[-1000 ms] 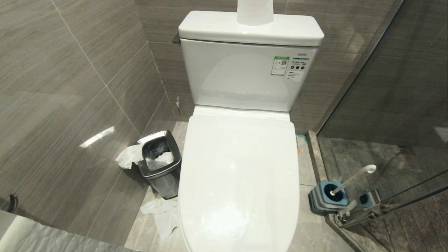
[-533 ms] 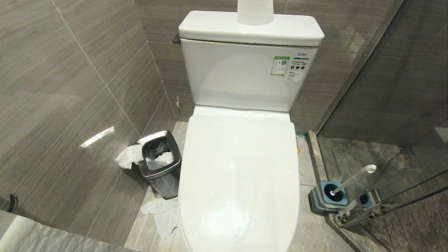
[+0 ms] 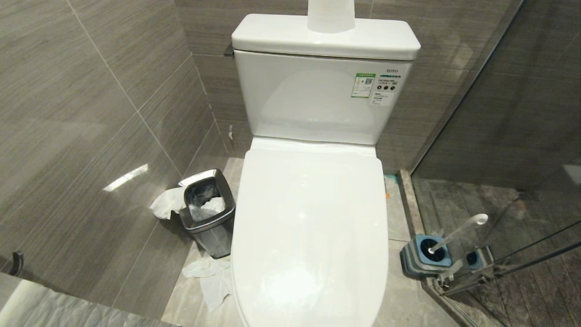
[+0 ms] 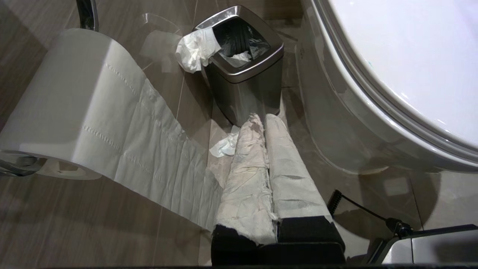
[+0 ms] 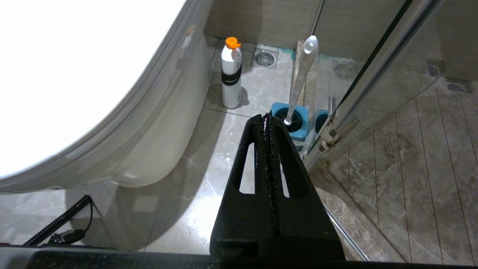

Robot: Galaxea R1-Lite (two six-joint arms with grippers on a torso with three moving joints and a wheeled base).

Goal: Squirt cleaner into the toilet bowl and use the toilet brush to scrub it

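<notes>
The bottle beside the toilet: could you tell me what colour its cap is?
Orange, on the white bottle; clearest in the right wrist view.

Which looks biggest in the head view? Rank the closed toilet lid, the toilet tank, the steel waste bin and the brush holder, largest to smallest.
1. closed toilet lid, nearest the camera, which may flatter it
2. toilet tank
3. steel waste bin
4. brush holder, clearly smallest
</notes>
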